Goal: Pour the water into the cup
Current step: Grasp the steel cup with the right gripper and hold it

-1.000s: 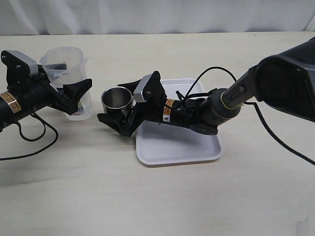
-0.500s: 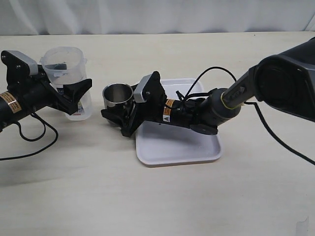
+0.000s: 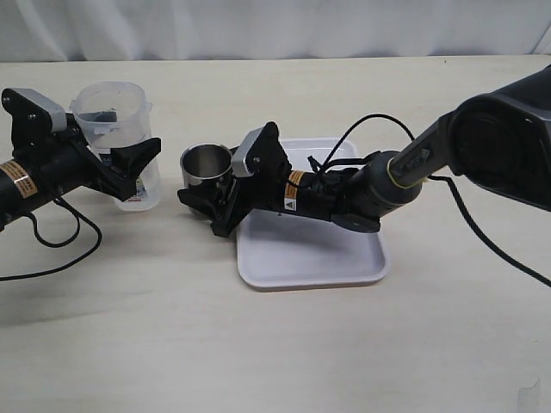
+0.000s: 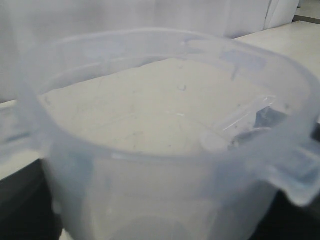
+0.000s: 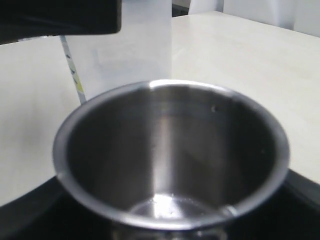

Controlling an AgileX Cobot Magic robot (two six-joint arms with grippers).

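You have: pale wooden table (image 3: 284, 344) | white rectangular plastic tray (image 3: 310, 258) on it | tall translucent plastic container (image 3: 112, 120) well left of tray | small shiny steel cup (image 3: 205, 163) just left of tray, base hidden

A narrow, seemingly clear gap separates the cup (image 3: 205, 168) from the plastic container (image 3: 110, 120)

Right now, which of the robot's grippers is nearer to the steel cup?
Right. The right gripper has its jaws closed around the steel cup; the left gripper is apart from it, jaws around the plastic container.

White tray (image 3: 310, 254) flat on beige table (image 3: 172, 344).
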